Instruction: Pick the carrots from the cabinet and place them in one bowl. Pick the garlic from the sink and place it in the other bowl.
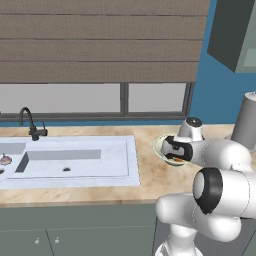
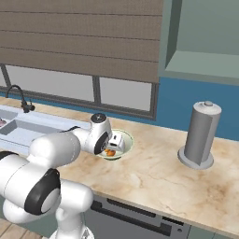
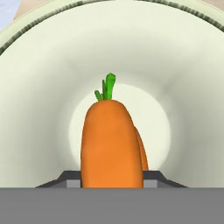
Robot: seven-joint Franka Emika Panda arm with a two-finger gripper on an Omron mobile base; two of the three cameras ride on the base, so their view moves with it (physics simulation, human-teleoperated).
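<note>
The stubby orange carrot with a green leafy top (image 3: 113,144) is pinched between the two dark fingers of the gripper (image 3: 112,177), held low inside the wide shallow cream-green bowl (image 3: 39,100). A second orange shape (image 3: 142,153) is seen just behind it, judged to be the other carrot, probably already lying in the bowl; this cannot be confirmed. In the base views an orange patch is visible in that bowl (image 1: 159,148) under the hand.

Judged progress: the carrot half is nearly closed out, release not yet made. The garlic half is untouched: a small pinkish-white bulb (image 1: 5,160) is seen at the far left of the pale bluish-white sunken sink (image 1: 75,172). The glossy light blue bowl cannot be located.

Surroundings: the grey-green wall cabinet (image 2: 205,42) is mounted above the marbled beige counter (image 2: 154,175); a tall grey paper towel roll on a stand stands well apart from the bowl; a dark curved tap (image 1: 30,125) stands behind the sink. Nothing is seen blocking the route to the sink.
</note>
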